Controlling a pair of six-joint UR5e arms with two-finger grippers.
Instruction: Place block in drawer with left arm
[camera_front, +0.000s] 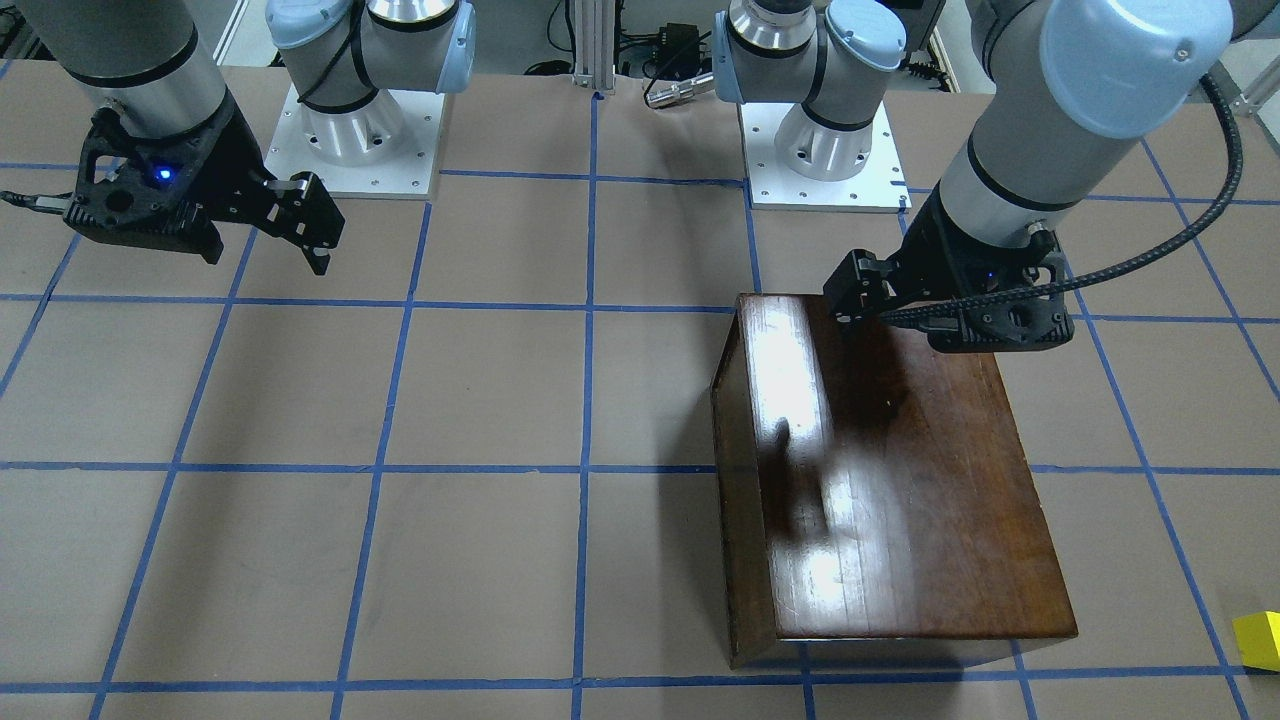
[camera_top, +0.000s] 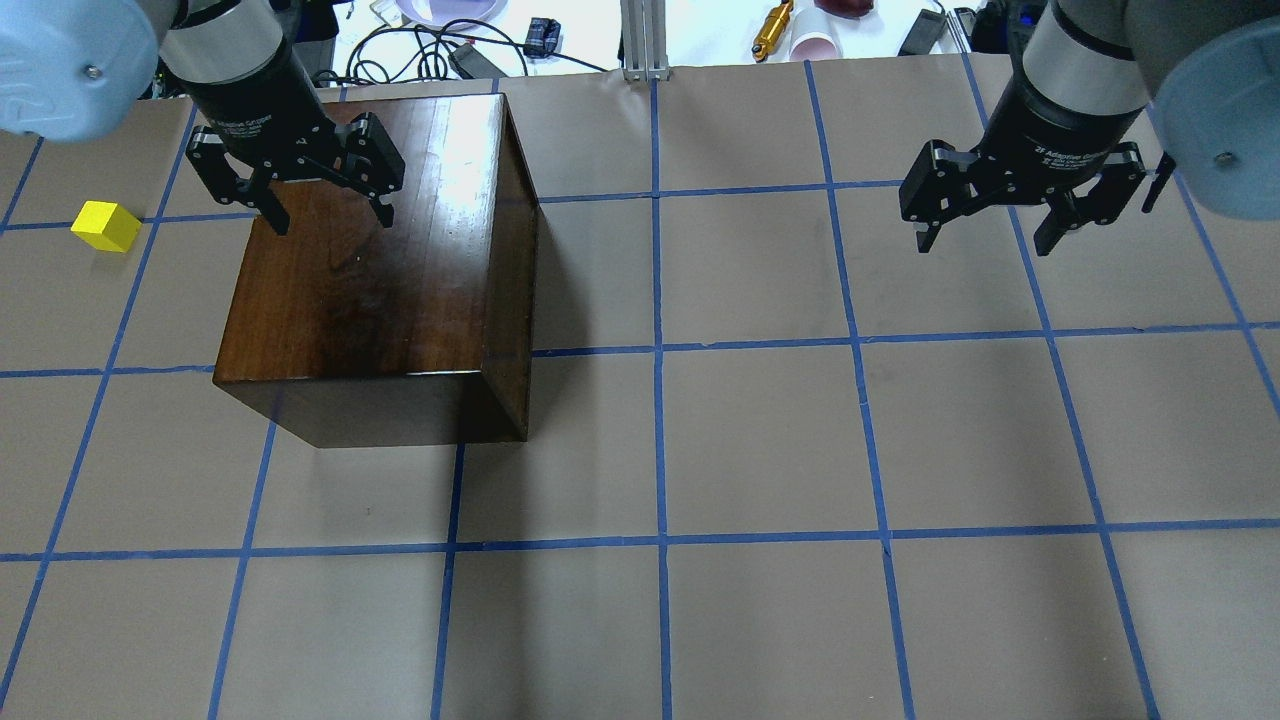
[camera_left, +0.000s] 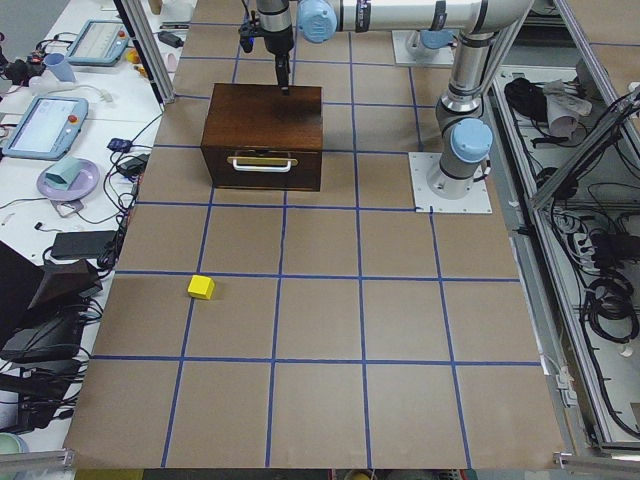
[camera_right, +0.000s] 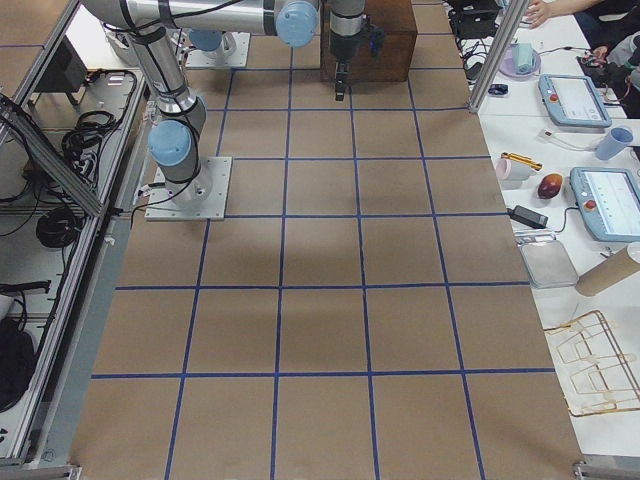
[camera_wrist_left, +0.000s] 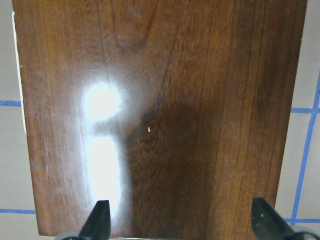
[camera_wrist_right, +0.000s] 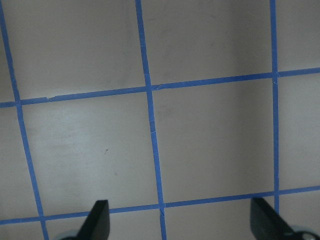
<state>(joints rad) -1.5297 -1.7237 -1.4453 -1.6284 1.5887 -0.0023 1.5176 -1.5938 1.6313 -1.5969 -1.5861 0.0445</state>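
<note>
The block (camera_top: 105, 226), lying on the bench (camera_top: 760, 440), is probably handling light, rigid and smooth; pinching two opposite flat faces is looking best; the left fingers (camera_top: 272, 208) are hanging wide apart, empty.

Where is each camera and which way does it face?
Front: across the table, facing the robot; both bases show.
Overhead: behind the robot, looking down; left fingers over the cabinet, right fingers over table.
Left side: robot's left end; drawer front, block.
Right side: opposite end; right arm nearest.
Left wrist: down onto cabinet; own fingers.
Right wrist: down onto table; own fingers.
Front and overhead share the block.
</note>
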